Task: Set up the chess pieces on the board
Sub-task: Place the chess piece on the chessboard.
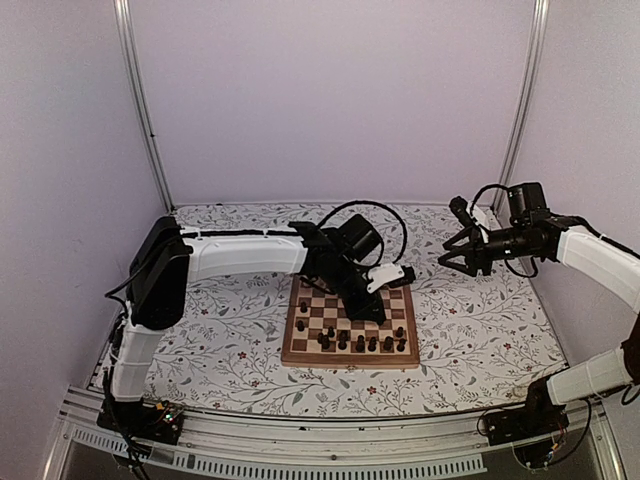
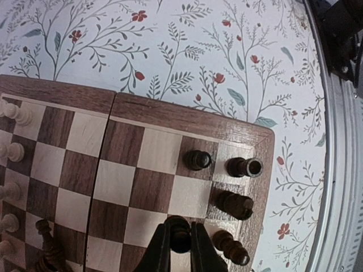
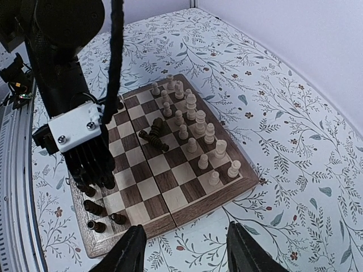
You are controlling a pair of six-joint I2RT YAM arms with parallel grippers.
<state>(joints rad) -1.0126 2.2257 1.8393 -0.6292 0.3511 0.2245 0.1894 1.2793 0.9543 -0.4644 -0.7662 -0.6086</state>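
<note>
- My left gripper [image 2: 180,249] is pinching a dark piece [image 2: 180,232], bottom middle of the wrist view, over the board [image 2: 187,116].
- My right gripper [image 1: 458,258] is part open, right side of the top view.

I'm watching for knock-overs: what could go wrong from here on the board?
1. The left claw, shut on a dark piece, sits close to standing dark pieces; opening might topple them.
2. A toppled piece lies mid-board; a bump might roll it.
</note>
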